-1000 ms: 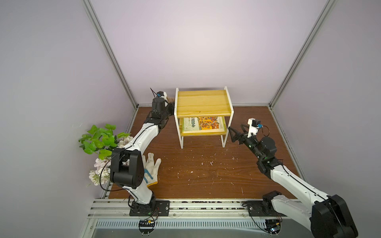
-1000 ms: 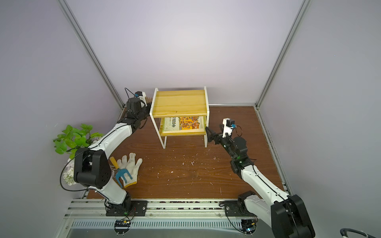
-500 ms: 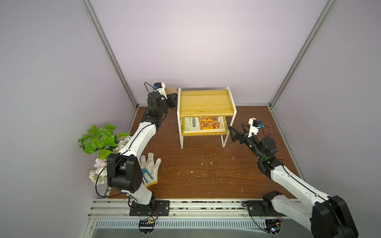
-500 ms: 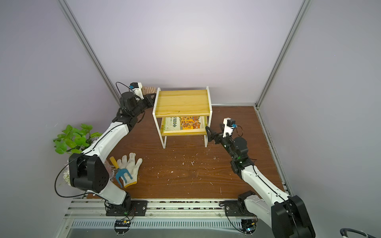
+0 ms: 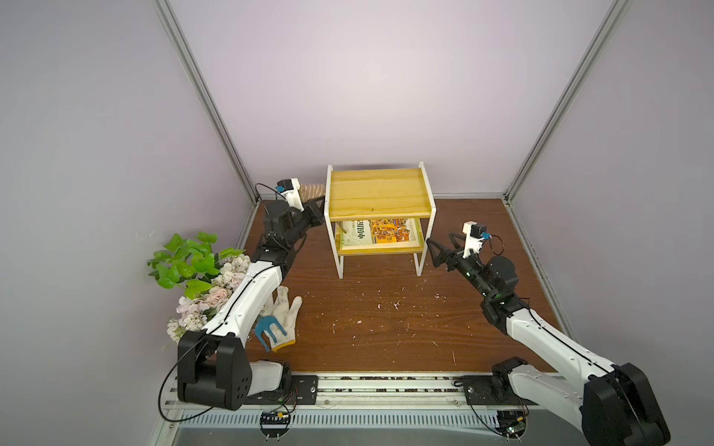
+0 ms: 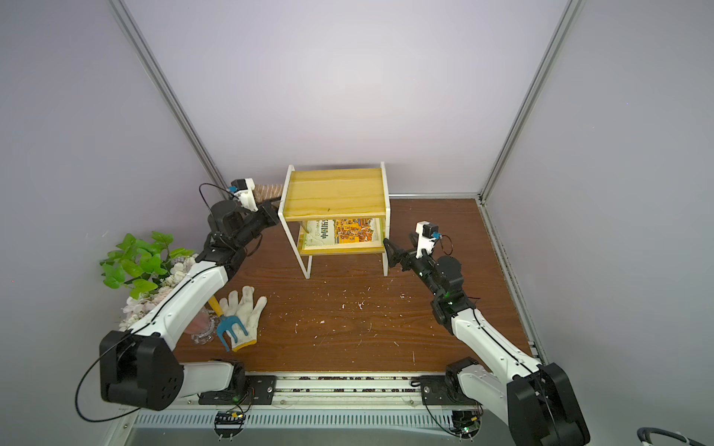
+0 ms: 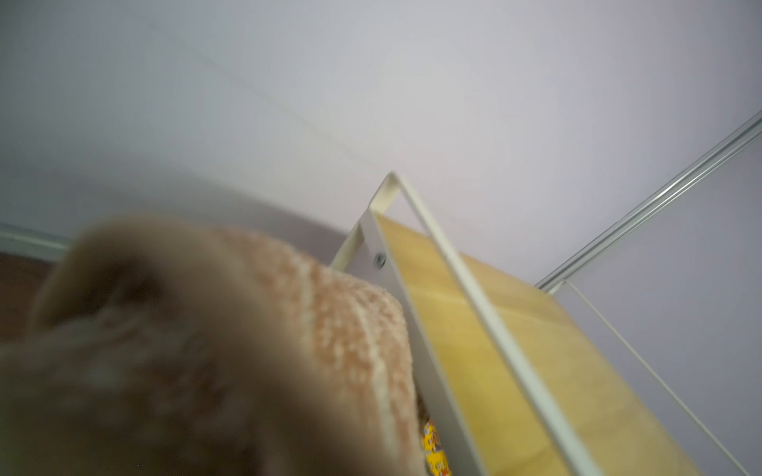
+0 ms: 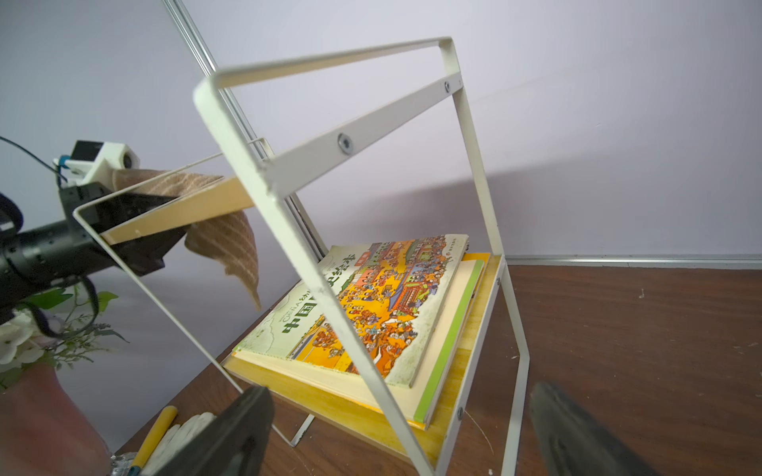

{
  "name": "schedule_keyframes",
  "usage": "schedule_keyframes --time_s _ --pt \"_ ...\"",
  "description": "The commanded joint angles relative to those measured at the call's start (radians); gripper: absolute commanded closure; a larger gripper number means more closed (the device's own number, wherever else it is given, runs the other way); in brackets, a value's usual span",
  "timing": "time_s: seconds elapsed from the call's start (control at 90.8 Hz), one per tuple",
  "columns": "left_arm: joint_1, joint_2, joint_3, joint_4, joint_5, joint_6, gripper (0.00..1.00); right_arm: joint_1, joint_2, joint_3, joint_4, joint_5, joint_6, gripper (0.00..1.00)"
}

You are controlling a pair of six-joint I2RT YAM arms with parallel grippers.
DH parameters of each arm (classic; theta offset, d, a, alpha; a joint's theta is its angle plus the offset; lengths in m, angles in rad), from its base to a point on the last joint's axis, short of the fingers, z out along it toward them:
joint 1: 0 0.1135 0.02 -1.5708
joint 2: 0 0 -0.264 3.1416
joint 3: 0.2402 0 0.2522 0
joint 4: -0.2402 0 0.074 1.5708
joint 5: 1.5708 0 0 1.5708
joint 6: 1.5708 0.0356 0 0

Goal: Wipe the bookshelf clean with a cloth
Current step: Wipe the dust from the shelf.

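Observation:
The bookshelf point(image 5: 378, 193) point(image 6: 336, 193) stands at the back middle, with pale-wood boards in a white frame. Its top board is bare. The tan striped cloth point(image 5: 312, 190) point(image 6: 270, 190) is bunched at the shelf's left end, level with the top board. My left gripper point(image 5: 316, 210) point(image 6: 271, 214) is shut on it. In the left wrist view the cloth point(image 7: 350, 329) hides the jaws and lies against the frame beside the top board point(image 7: 515, 350). My right gripper point(image 5: 432, 251) point(image 8: 398, 393) is open, just off the shelf's right front leg point(image 8: 292, 247). A cloth corner point(image 8: 222, 243) hangs below the top board.
Picture books point(image 5: 380, 231) point(image 8: 371, 305) lie on the lower board. A white glove point(image 5: 284, 316) and a small blue rake point(image 5: 270, 334) lie at front left, beside a bunch of flowers point(image 5: 193, 270). Pale crumbs point(image 5: 386, 305) dot the brown floor. Walls close in on both sides.
My left arm has risen a little with the cloth, still at the left end of the top board. The right arm has not moved.

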Motion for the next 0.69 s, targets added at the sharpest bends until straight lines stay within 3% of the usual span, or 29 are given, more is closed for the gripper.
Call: schedule_keyframes --time_s 0.0,0.33,0.396,0.572,0.682 --pt "0.003 0.084 -0.041 -0.083 0.008 0.026 1.00 0.004 -0.011 0.015 0.008 0.002 -0.019 0.01" --pt "0.008 0.353 0.310 -0.174 0.059 0.094 1.00 0.005 0.028 0.039 0.013 -0.011 -0.003 0.01" --pt "0.006 0.324 0.270 -0.183 0.047 0.094 1.00 0.005 0.030 0.041 0.006 -0.018 -0.001 0.01" --pt "0.003 0.134 -0.011 -0.087 0.005 0.063 0.99 0.005 0.006 0.021 -0.005 -0.009 -0.010 0.01" --pt "0.023 0.177 0.042 -0.103 -0.041 0.097 1.00 0.005 0.005 0.028 -0.010 -0.005 -0.030 0.01"
